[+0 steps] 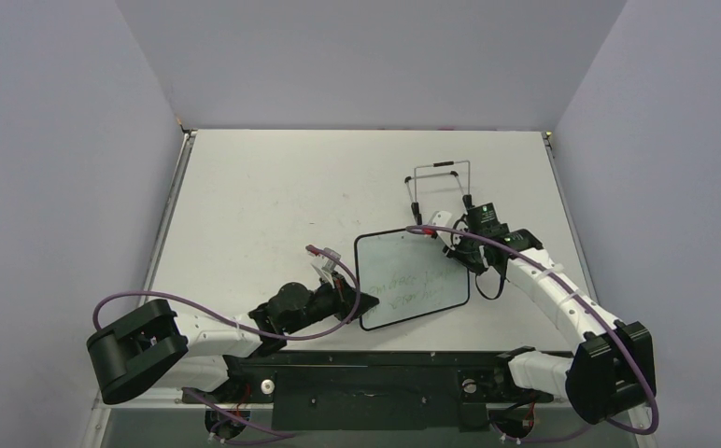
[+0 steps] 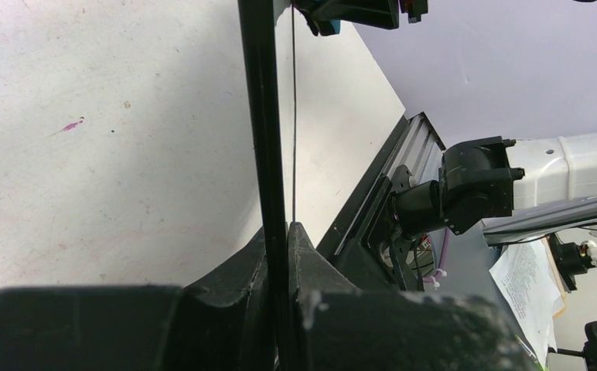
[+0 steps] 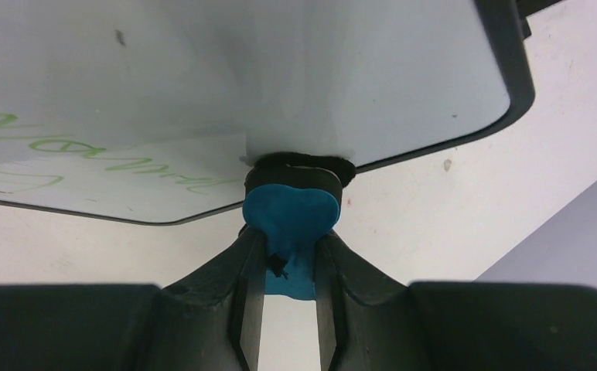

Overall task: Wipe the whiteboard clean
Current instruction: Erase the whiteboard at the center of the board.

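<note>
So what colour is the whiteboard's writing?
Green writing on the whiteboard, clearest in the right wrist view.

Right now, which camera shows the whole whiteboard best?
The top external view: the whiteboard shows whole, frame and green writing. The left wrist view sees only its black edge, pinched in the left gripper. The right wrist view shows one corner, with the blue eraser at its edge.

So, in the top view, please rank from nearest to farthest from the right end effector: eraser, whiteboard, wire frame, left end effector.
1. Eraser, held by the right end effector.
2. Whiteboard, against the eraser.
3. Wire frame, farther back.
4. Left end effector, on the whiteboard's left edge.
</note>
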